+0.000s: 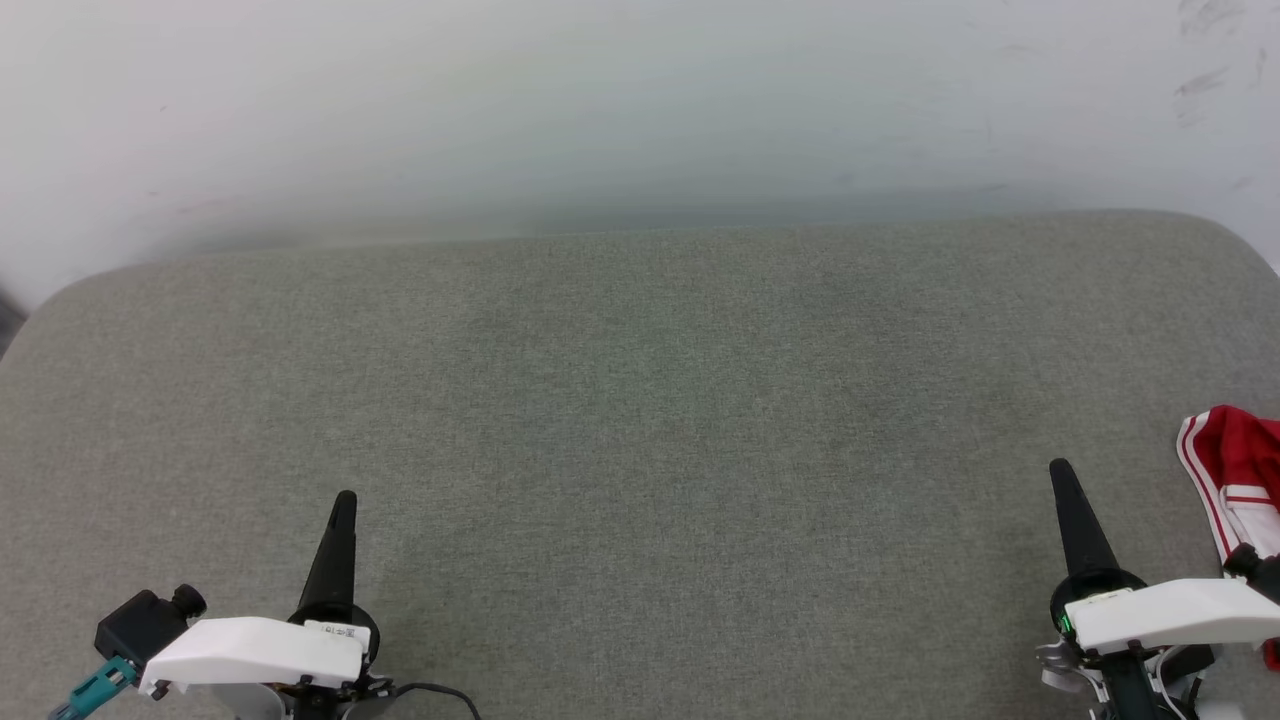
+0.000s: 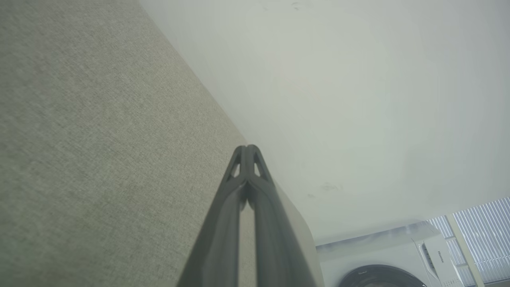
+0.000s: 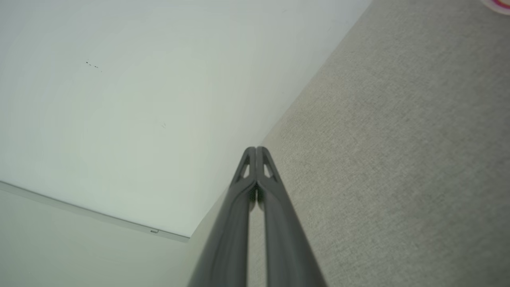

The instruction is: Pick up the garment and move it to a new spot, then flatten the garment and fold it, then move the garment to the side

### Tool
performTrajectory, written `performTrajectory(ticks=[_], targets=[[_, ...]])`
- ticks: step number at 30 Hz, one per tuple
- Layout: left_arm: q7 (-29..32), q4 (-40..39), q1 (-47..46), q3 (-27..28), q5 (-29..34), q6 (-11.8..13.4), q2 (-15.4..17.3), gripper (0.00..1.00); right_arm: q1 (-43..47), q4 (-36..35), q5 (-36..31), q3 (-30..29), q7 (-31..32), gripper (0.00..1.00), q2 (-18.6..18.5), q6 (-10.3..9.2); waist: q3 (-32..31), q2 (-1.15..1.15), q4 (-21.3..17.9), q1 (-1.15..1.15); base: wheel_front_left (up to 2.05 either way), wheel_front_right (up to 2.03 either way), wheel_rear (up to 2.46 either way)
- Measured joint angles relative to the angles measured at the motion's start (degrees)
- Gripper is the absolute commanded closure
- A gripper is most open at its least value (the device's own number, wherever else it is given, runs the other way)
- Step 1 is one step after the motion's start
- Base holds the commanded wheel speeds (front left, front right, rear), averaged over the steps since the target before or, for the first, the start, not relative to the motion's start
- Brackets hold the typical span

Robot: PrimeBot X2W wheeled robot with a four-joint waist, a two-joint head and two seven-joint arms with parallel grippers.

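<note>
Head view: a red-and-white shirt (image 1: pixel 1235 465) lies bunched at the right edge of the grey tabletop (image 1: pixel 640 400), near the right pincer (image 1: pixel 1060 468) but not held by it. At the lower left, well apart, is the left pincer (image 1: pixel 345 497). Both have their fingers pressed together, empty. Beyond the tabletop stands a washing machine (image 2: pixel 398 259); what is inside it cannot be told.

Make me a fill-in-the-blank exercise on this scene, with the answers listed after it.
The shirt lies at the ____ edge of the head view.
Its main colour is ____.
The left gripper and the right gripper are both ____, holding nothing.
The gripper nearer the shirt is the ____ one.
Missing words: right; red; shut; right.
</note>
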Motion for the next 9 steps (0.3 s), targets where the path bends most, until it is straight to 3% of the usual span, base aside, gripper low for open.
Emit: performTrajectory(ticks=[9], targets=[[1.41, 0.78, -0.81, 0.31, -5.17, 0.00, -0.04, 1.00, -0.36, 0.41, 5.60, -0.36, 1.34, 1.00, -0.01, 0.00, -0.23, 0.00, 0.11, 0.00, 0.00, 0.00, 0.00]])
